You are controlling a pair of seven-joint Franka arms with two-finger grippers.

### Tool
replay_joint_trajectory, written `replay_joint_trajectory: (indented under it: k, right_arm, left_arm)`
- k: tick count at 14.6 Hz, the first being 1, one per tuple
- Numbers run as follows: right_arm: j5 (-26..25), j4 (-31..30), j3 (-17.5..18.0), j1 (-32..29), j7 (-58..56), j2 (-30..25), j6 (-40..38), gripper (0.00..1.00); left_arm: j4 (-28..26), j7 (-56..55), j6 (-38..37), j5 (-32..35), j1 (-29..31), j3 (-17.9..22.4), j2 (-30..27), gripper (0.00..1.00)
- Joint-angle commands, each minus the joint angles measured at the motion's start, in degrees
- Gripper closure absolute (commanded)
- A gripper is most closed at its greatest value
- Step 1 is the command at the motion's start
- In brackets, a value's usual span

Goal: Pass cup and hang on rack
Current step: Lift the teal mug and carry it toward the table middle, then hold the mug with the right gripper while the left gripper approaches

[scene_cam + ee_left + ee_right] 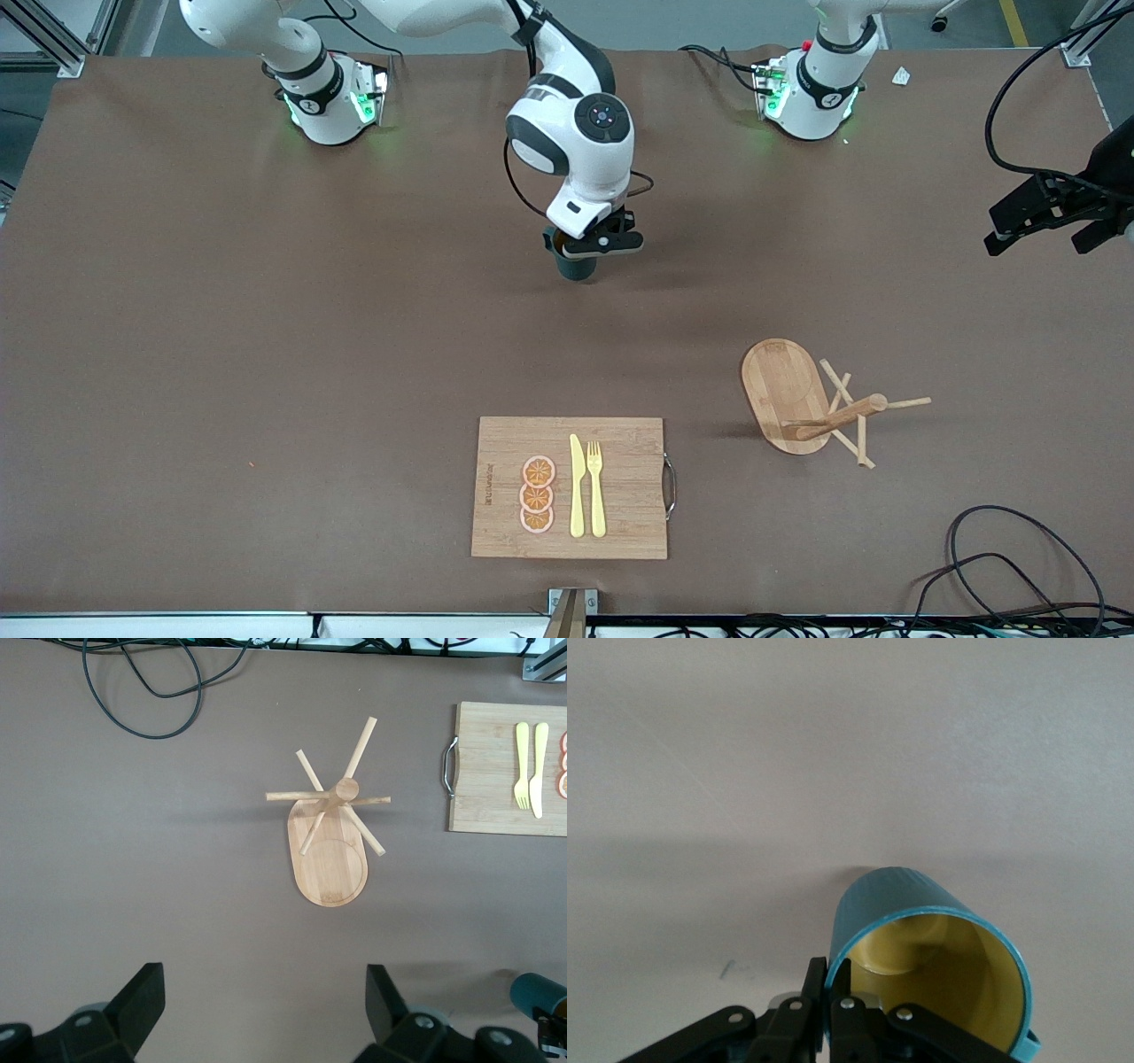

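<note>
The right gripper [592,245] pinches the rim of the cup [576,262] at mid-table; the left gripper [266,1005] hangs wide open above the rack [802,399]. The stiff, likely slick mug probably passes best by its wall, handle free.

**Open counter, few obstacles**

The rack [819,403] stands toward the left arm's end of the counter [221,354], its pegs jutting out all round the post and narrowing any approach from above. The board [571,487], carrying cutlery and fruit slices, lies near the front edge, well apart from the rack. Bare counter stretches between them and the cup [578,262]. A looped cable [1019,558] lies by the front corner near the rack.
</note>
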Motion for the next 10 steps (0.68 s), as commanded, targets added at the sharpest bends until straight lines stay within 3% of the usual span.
replay_joint_trajectory:
  k: [1, 10]
  right_arm:
    - [-1.3, 3.9, -0.6, 0.6, 1.2, 2.0, -1.3, 1.00]
    - [-0.6, 5.6, -0.5, 0.7, 10.8, 4.8, -1.3, 1.00]
  left_arm:
    - [0.0, 0.2, -0.3, -1.1, 0.4, 0.1, -0.3, 0.00]
    - [0.0, 0.5, -0.1, 0.1, -0.8, -0.4, 3.7, 0.00]
